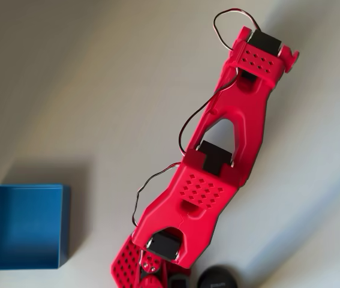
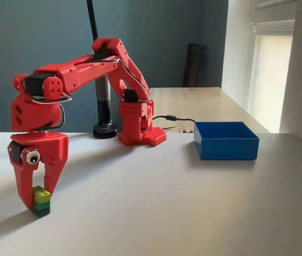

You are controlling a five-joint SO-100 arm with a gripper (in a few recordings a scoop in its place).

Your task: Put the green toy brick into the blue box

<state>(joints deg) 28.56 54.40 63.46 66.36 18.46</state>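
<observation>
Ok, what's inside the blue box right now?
In the overhead view the shallow square bright-blue open box shows bare blue floor. In the fixed view its near wall hides the floor.

My arm (image 2: 87,74) is matt red plastic, perforated on its flat panels. Between my gripper's jaws, the green toy brick (image 2: 41,201) looks like smooth studded plastic. The blue box (image 2: 225,141) looks smooth and matt; the table (image 2: 166,202) beneath it, pale and matt.
</observation>
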